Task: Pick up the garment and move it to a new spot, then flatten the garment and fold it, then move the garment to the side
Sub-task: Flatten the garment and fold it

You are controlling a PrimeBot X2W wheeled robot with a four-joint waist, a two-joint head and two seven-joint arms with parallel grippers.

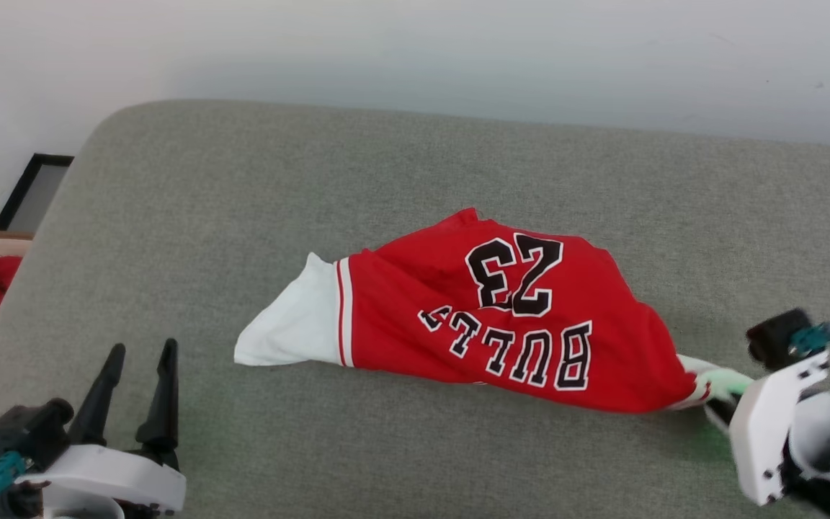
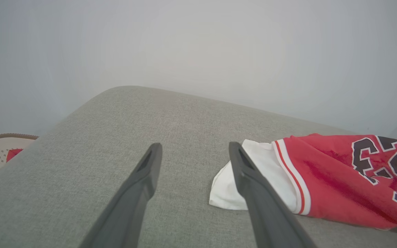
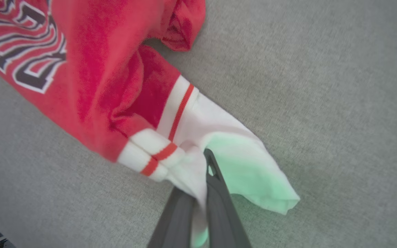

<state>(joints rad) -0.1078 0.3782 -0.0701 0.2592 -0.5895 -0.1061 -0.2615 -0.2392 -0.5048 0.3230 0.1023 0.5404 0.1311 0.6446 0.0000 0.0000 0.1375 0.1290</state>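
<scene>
We grip one sleeve [image 3: 240, 151]; left jaws released.
From our clenched right jaws the red shirt with white sleeves and black "BULLS 23" lettering [image 1: 472, 310] trails over the grey fabric tabletop [image 1: 415, 158]. The pinch, clear in the right wrist view but covered by the wrist in the head view, looks thin: drag may pull it free.

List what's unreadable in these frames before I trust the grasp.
- Right wrist view: how deep the sleeve sits in the right hand; its fingers cover it.
- Same view: garment lettering, blurred, cut by the top-left corner.
- Left wrist view: garment's far half, past the right edge; red cloth, mostly behind the cushion.
</scene>
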